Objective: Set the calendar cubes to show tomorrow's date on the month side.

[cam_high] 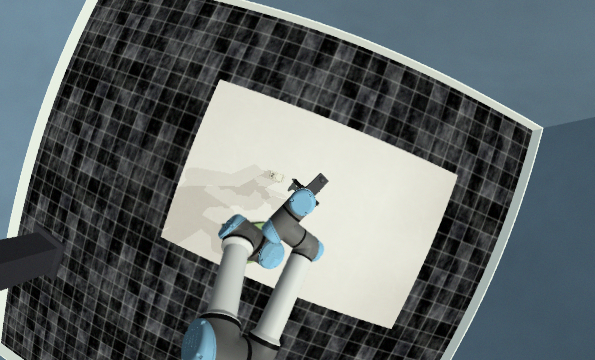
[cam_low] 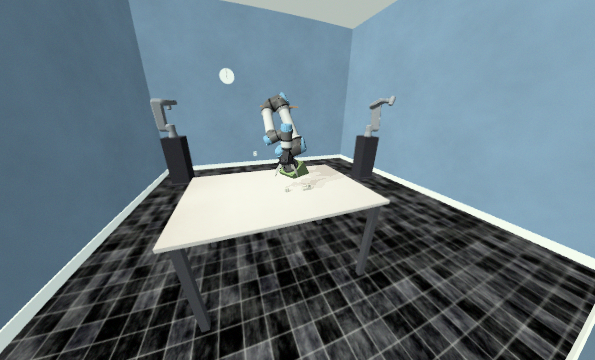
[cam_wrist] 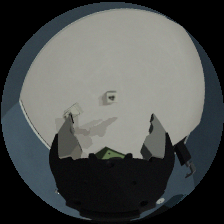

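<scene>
No text or number legible. Cube: dark mark on its upper face, too small to read. Wall clock: face markings too small to read.
</scene>
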Motion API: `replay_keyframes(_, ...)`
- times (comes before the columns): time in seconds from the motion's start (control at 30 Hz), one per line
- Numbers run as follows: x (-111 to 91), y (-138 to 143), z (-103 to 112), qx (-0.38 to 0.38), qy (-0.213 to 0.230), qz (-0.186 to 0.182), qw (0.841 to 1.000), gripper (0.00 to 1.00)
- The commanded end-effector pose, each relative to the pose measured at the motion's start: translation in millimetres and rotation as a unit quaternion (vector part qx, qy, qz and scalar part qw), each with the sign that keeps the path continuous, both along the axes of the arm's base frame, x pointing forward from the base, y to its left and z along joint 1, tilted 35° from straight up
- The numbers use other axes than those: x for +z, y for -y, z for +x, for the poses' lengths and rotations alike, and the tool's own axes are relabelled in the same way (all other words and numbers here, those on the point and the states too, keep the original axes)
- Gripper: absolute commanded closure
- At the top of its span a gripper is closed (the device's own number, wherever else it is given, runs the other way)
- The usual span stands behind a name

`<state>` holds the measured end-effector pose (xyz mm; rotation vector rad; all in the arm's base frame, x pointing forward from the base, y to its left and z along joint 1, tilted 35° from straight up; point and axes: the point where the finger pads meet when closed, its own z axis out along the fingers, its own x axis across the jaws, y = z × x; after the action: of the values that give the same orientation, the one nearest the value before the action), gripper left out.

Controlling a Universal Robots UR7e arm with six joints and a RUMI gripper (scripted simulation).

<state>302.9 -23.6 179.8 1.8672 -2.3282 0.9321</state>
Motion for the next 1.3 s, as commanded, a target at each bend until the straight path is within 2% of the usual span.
replay_keyframes(0.0,0.5,-0.6,0.3,0.001,0.000,0.000,1.000,0.00)
replay_keyframes(0.3,0.4,-0.3,0.8,0.012,-0.006,-0.005,1.000,0.00)
replay_keyframes(0.67,0.4,-0.3,3.0,0.072,-0.039,-0.030,0.996,0.00)
replay_keyframes(0.87,-0.4,-0.8,4.5,0.143,-0.078,-0.060,0.985,0.00)
replay_keyframes(1.13,-2.1,-1.1,5.5,0.214,-0.117,-0.090,0.966,0.00)
replay_keyframes(1.23,-2.1,-1.1,5.6,0.219,-0.120,-0.092,0.964,0.00)
replay_keyframes(1.27,-2.3,-1.1,5.9,0.235,-0.129,-0.099,0.958,0.00)
